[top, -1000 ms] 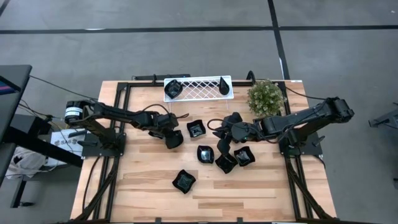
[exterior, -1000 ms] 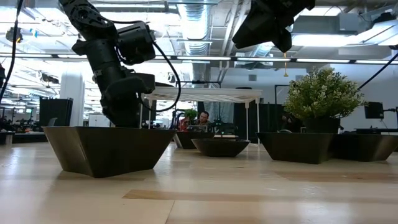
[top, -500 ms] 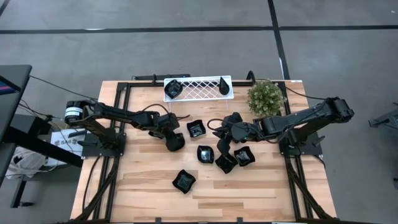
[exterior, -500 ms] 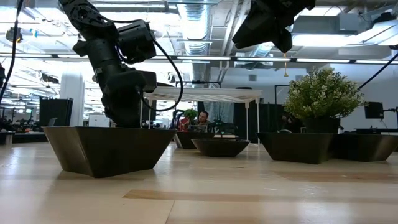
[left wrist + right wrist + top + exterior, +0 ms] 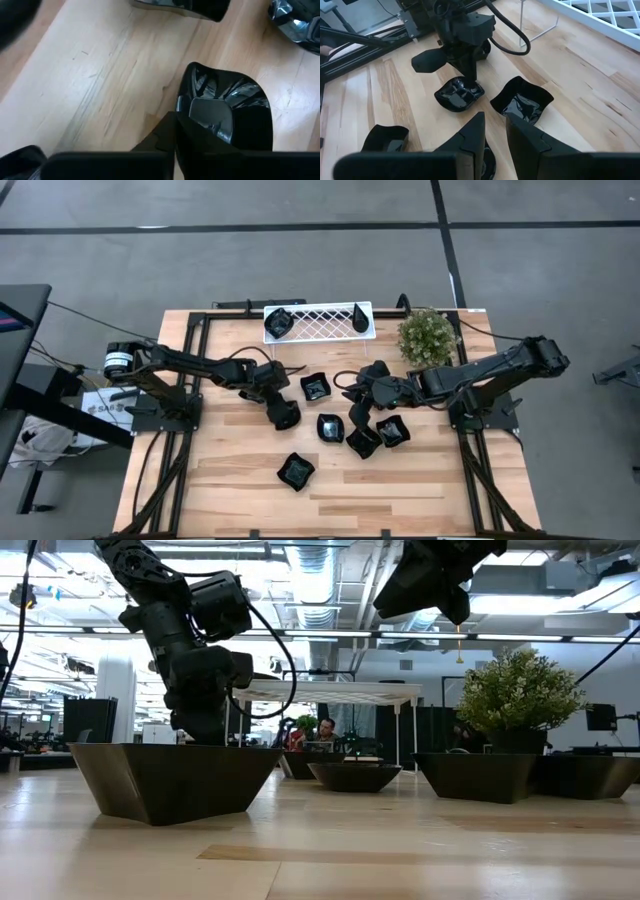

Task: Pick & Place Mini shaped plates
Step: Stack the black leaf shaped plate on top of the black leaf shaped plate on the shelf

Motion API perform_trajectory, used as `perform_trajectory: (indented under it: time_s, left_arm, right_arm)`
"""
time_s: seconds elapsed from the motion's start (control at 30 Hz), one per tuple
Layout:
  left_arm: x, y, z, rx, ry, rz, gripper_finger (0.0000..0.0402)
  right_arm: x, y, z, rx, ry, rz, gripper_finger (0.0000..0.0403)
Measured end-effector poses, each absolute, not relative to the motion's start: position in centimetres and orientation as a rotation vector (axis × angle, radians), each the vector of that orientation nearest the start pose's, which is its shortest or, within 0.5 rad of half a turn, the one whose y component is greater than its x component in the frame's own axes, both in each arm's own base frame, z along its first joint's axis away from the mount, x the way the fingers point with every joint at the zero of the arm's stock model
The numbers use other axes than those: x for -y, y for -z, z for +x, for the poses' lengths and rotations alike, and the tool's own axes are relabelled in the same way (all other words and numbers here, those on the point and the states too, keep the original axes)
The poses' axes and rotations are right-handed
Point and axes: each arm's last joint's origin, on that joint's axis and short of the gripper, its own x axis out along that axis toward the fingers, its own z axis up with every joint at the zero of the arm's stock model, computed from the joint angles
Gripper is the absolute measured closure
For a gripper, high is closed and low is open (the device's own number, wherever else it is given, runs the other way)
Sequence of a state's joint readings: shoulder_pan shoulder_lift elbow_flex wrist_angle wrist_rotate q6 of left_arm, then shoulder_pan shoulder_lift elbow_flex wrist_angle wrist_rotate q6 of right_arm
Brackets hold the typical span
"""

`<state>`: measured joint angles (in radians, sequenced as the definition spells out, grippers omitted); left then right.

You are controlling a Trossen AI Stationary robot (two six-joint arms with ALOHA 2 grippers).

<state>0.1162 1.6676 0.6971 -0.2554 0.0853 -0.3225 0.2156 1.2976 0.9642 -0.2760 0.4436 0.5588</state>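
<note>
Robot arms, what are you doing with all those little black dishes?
Two robot arms are sorting mini black plates on a wooden table. The left gripper has its jaws shut on the rim of one plate that sits on the table. The right gripper hangs above a cluster of plates, holding nothing that shows. Two plates lie in the white lattice tray at the back, next to a green plant.

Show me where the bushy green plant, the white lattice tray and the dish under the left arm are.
green plant [image 5: 428,336], high view, middle of its foliage.
white lattice tray [image 5: 318,321], high view, bare lattice.
dish under the left arm [image 5: 460,95], right wrist view, its glossy inside.
</note>
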Motion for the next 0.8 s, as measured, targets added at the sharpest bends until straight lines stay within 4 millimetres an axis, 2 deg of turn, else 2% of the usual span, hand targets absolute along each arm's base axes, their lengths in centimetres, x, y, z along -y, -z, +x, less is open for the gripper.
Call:
perform_trajectory:
  time_s: [0.53, 0.63, 0.8]
  left_arm:
    - [-2.81, -10.77, 26.61, -1.193, -0.213, -0.441, 0.0393]
    - [-2.81, -10.78, 26.62, -1.194, -0.191, -0.447, 0.038]
    - [-2.82, -10.79, 26.64, -1.191, -0.193, -0.45, 0.0338]
  right_arm:
    - [-4.7, -27.98, 27.27, -0.505, 0.373, 0.341, 0.0329]
    - [-4.76, -27.97, 27.28, -0.512, 0.354, 0.347, 0.0329]
    - [-4.86, -27.95, 27.29, -0.523, 0.326, 0.356, 0.0329]
